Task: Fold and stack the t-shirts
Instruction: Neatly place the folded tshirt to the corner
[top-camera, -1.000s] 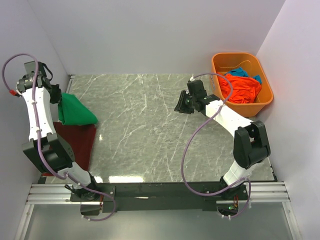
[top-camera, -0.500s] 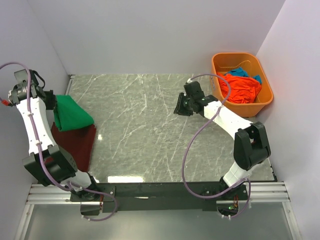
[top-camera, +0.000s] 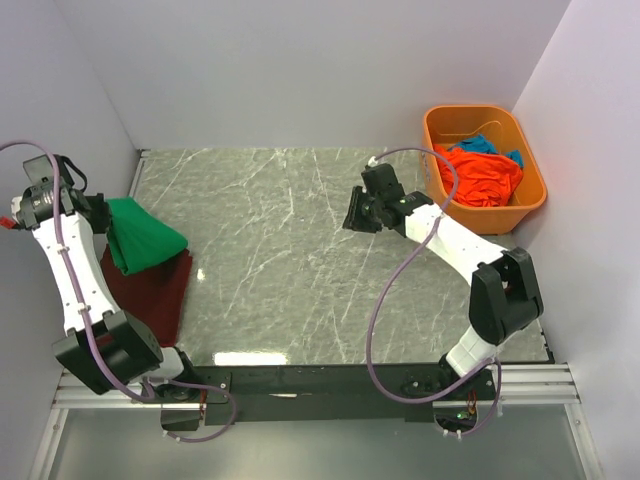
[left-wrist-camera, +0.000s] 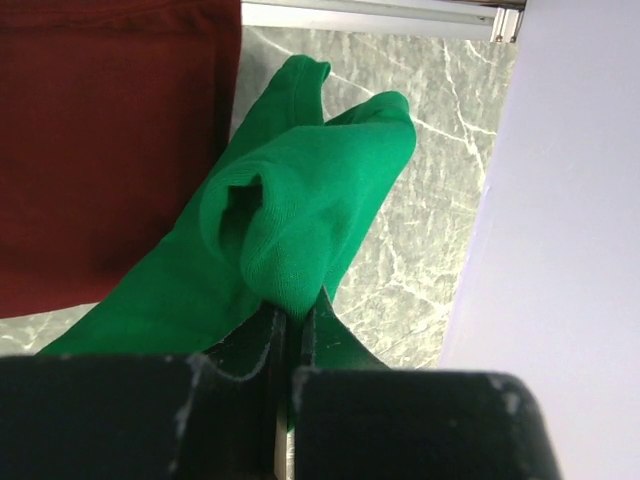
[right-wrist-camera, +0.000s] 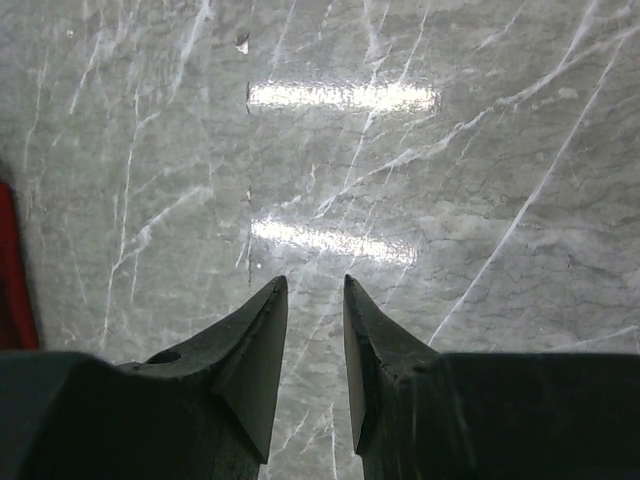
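Observation:
My left gripper (top-camera: 97, 215) is shut on a fold of the bright green t-shirt (top-camera: 145, 236) at the table's far left. In the left wrist view the gripper (left-wrist-camera: 296, 312) pinches the bunched green t-shirt (left-wrist-camera: 300, 210), which hangs partly over the flat maroon t-shirt (left-wrist-camera: 100, 130). In the top view the maroon t-shirt (top-camera: 150, 292) lies flat under and in front of the green one. An orange t-shirt (top-camera: 480, 178) and a blue t-shirt (top-camera: 482, 145) lie in the tub. My right gripper (top-camera: 356, 213) hovers over the bare marble at mid-table, its jaws a little apart and empty (right-wrist-camera: 315, 288).
The orange plastic tub (top-camera: 530, 200) stands at the back right corner against the wall. White walls close the left, back and right sides. The marble table top (top-camera: 280, 260) stretches between the arms. A red sliver (right-wrist-camera: 12, 270) shows at the right wrist view's left edge.
My left arm has swung toward the near side, bringing the green t-shirt further over the maroon one. My right gripper has drifted slightly left.

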